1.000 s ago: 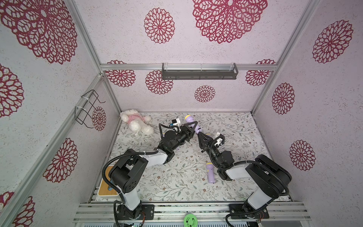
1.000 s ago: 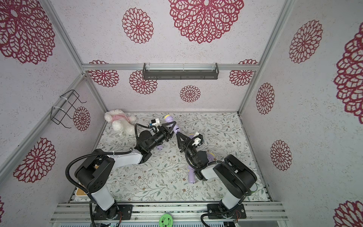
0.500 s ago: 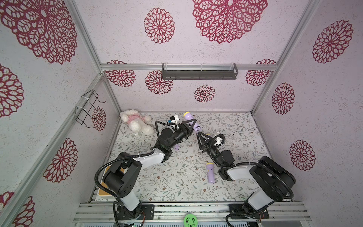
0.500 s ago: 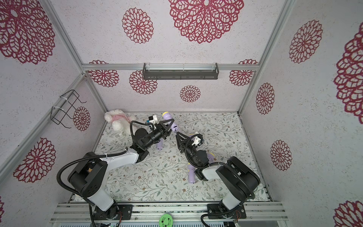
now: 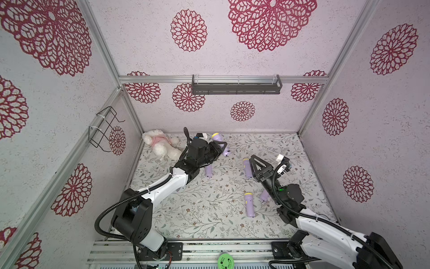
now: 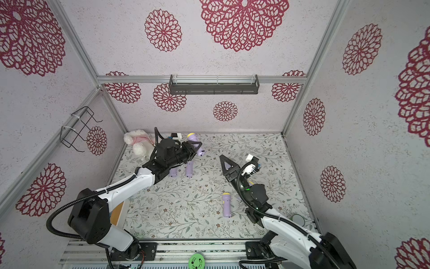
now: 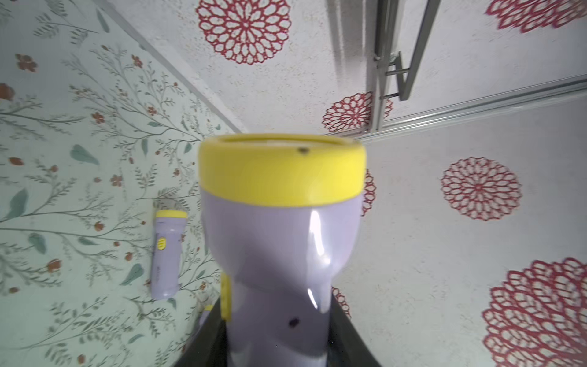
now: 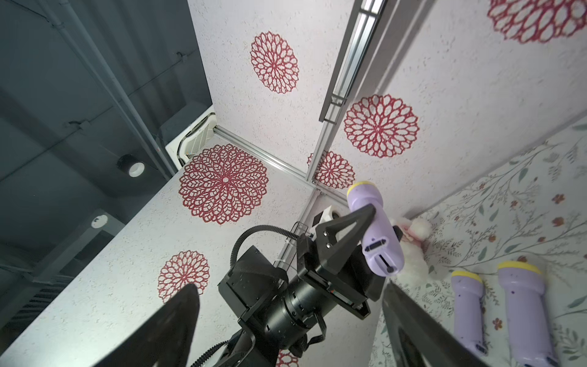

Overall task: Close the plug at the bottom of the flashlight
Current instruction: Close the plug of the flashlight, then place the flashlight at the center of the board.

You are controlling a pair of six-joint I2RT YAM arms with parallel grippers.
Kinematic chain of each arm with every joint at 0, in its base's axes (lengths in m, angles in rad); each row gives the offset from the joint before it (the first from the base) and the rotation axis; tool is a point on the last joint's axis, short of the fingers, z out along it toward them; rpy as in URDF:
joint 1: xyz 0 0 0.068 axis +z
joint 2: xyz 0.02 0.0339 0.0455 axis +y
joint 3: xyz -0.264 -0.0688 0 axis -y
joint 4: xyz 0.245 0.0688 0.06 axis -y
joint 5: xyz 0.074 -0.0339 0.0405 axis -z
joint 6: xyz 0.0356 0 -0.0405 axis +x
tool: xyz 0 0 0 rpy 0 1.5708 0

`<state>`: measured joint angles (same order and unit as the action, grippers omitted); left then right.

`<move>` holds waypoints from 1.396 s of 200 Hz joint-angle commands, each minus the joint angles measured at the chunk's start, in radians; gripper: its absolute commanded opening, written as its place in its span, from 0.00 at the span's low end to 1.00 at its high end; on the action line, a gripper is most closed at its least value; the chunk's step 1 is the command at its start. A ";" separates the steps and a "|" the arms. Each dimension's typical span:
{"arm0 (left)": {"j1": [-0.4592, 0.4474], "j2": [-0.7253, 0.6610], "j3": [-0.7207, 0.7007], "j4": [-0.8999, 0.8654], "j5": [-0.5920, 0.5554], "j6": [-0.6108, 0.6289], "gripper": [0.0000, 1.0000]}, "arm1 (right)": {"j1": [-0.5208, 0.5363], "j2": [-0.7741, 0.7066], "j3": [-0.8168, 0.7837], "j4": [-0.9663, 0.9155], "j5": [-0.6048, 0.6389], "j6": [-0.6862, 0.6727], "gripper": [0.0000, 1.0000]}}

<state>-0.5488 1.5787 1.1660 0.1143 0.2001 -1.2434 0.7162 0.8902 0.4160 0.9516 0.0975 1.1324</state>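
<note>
The left gripper [image 5: 221,147] is clamping the purple flashlight [image 5: 216,137] around its body, jaws narrowed tight onto it, holding it up off the floral mat [image 5: 209,223]. The flashlight is held in the air near the plush toy [image 5: 160,144], not touching it, with its yellow head pointing toward the back wall and its base facing the right gripper [image 5: 254,162]. The plug [image 8: 381,258] at the base is showing in the right wrist view, but I can't tell if it's seated. The right gripper is hanging wide open, gripping nothing, farther from the plush toy than the held flashlight. Spare flashlights [image 5: 249,206] are lying on the mat.
</note>
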 commanded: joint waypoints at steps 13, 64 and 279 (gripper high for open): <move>-0.005 0.106 0.136 -0.375 -0.050 0.174 0.00 | 0.001 -0.194 0.042 -0.378 0.124 -0.276 0.99; -0.048 0.323 0.391 -0.684 -0.123 0.311 0.00 | 0.002 -0.324 0.117 -0.746 0.186 -0.437 0.99; -0.062 0.769 0.777 -0.955 -0.296 0.487 0.00 | 0.002 -0.365 0.041 -0.866 0.106 -0.488 0.99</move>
<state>-0.6163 2.3188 1.9095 -0.8368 -0.0677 -0.7738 0.7162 0.5251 0.4583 0.0360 0.2207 0.6464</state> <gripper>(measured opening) 0.397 0.989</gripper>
